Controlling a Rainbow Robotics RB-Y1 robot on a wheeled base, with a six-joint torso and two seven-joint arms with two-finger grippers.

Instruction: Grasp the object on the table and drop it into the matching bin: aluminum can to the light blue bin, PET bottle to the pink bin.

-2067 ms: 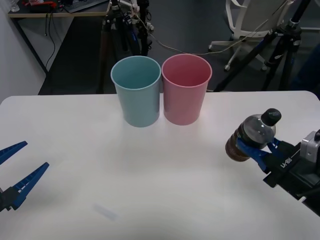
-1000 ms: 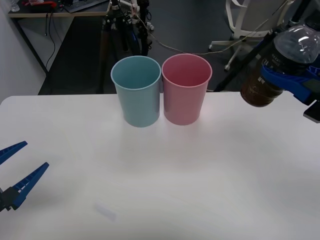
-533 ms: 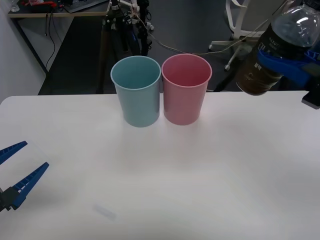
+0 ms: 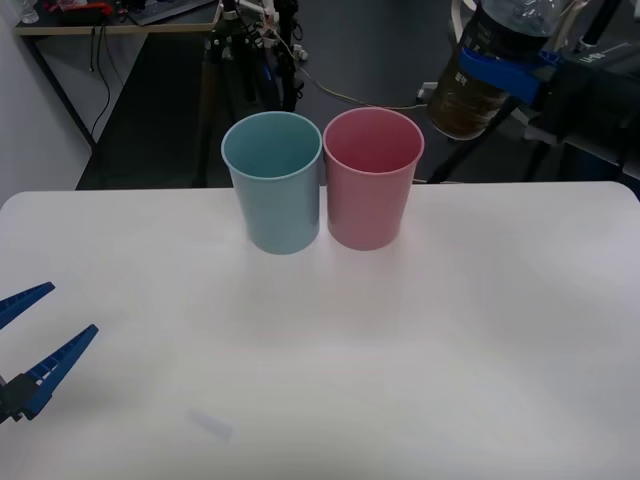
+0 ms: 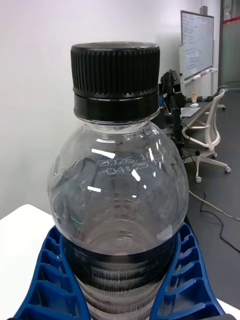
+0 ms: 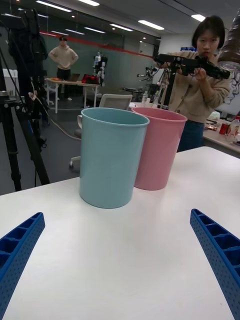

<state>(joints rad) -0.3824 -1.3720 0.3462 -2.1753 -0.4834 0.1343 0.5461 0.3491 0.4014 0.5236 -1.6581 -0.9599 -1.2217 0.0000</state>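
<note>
pink bin [image 4: 372, 180] & light blue bin [image 4: 274, 182] touching, no gap; table [image 4: 400, 350] around open.

Dark floor [image 4: 370, 60], white office chair [image 4: 480, 45], perhaps a desk [image 4: 90, 28].

The PET bottle [image 4: 487, 68] is cut off at the front view's top edge, hiding its cap. At the lower left, the left gripper [image 4: 28, 343] runs off frame.

PET bottle [image 5: 119, 200], clamped in right pincer [image 5: 117, 280]
</note>
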